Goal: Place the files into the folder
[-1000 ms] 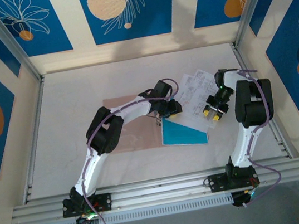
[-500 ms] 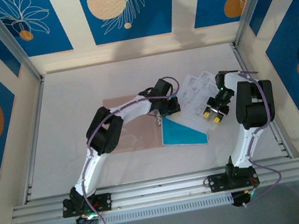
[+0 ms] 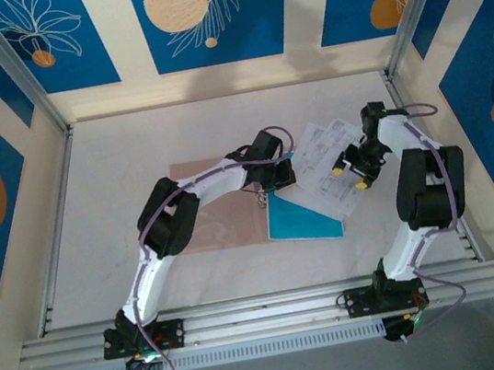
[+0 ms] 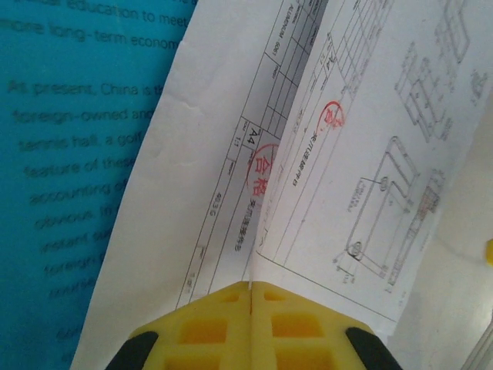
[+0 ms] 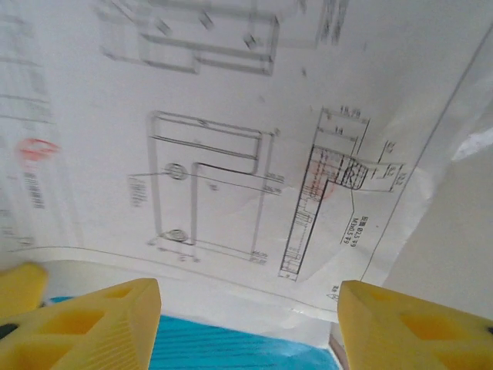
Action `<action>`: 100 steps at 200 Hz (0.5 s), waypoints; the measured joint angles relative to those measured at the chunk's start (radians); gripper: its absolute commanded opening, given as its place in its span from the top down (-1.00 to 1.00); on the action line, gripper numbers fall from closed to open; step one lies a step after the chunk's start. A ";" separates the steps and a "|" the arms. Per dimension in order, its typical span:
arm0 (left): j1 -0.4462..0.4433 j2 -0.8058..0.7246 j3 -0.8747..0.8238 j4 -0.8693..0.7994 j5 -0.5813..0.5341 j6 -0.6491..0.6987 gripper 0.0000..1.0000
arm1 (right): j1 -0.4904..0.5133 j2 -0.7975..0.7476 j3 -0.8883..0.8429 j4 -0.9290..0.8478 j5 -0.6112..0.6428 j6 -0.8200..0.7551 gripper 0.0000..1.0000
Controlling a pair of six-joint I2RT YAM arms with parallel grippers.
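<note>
Several white printed sheets (image 3: 322, 157) lie fanned out at the right-centre of the table, overlapping a teal-blue sheet (image 3: 302, 219). The pinkish-tan folder (image 3: 221, 229) lies flat to their left, partly under my left arm. My left gripper (image 3: 266, 192) is shut on the edge of a white sheet (image 4: 231, 162), with the yellow fingers (image 4: 208, 327) pressed together; the teal sheet (image 4: 69, 169) fills the area to the left. My right gripper (image 3: 350, 176) hovers open over the white drawings (image 5: 231, 131), fingertips (image 5: 100, 324) far apart, with the teal sheet (image 5: 231, 348) showing below.
Aluminium frame posts (image 3: 399, 32) and blue-patterned walls enclose the white table (image 3: 130, 147). A metal rail (image 3: 266, 314) with both arm bases runs along the near edge. Bare table lies at the back and left.
My right gripper has moved toward the far side over the white sheets, and its arm has straightened. My left gripper has barely moved, but has closed on the paper.
</note>
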 measured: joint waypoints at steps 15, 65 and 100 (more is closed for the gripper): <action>0.009 -0.052 -0.050 0.021 -0.009 -0.024 1.00 | 0.006 -0.039 0.024 0.012 -0.003 0.014 -0.26; 0.069 -0.309 -0.333 0.123 -0.042 -0.113 1.00 | 0.057 -0.074 0.048 0.024 -0.011 0.052 -0.27; 0.136 -0.485 -0.547 0.149 -0.092 -0.151 1.00 | 0.103 -0.074 0.048 0.029 -0.022 0.064 -0.26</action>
